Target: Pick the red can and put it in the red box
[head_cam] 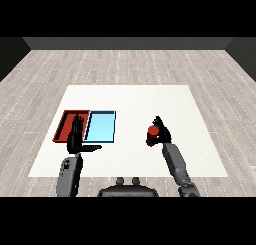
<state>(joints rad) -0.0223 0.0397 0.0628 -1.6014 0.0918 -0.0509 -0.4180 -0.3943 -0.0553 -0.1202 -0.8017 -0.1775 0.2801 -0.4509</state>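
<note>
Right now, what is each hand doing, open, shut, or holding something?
Left hand: open, fingers straight, over the red tray, holding nothing.
Right hand: open around the red can.

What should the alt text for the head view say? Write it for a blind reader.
The robot's right hand is open at a small red can at the right of a white table. Its left hand, fingers straight, is by a red tray beside a light blue tray.

Two trays lie side by side, can to their right.
</note>
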